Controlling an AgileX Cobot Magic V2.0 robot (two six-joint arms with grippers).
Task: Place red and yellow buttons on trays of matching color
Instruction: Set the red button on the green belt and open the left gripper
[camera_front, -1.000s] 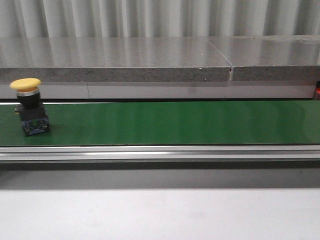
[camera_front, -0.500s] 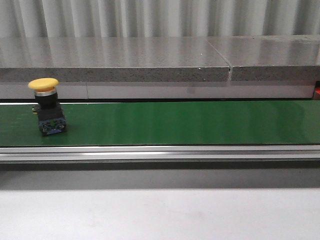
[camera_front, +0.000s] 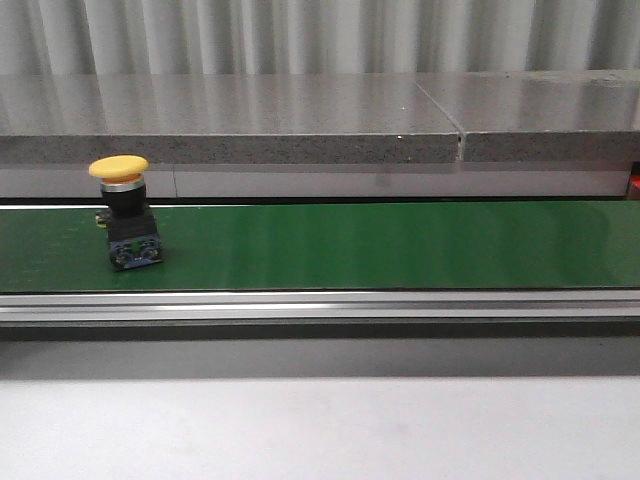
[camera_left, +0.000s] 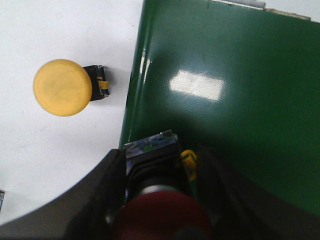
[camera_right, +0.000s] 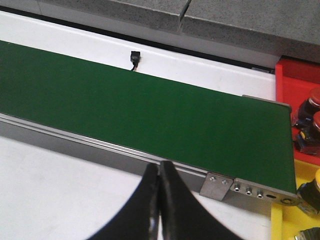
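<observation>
One yellow button (camera_front: 124, 211) stands upright on the belt (camera_front: 400, 245), near its left end in the front view, cap up and black base on the green. The left gripper (camera_left: 157, 200) pinches a red button (camera_left: 162, 217) between its dark fingers (camera_left: 107, 195), held over the belt's edge; a second yellow button (camera_left: 62, 87) lies on the white table (camera_left: 60, 30) just beside that edge. The right gripper (camera_right: 159, 192) hangs over the belt's near rail (camera_right: 100, 142) with its fingertips pressed together and nothing between them. Past the belt's end sit a red tray (camera_right: 295, 80) with red buttons (camera_right: 307, 120) in it and a yellow tray (camera_right: 287, 220) holding another button.
</observation>
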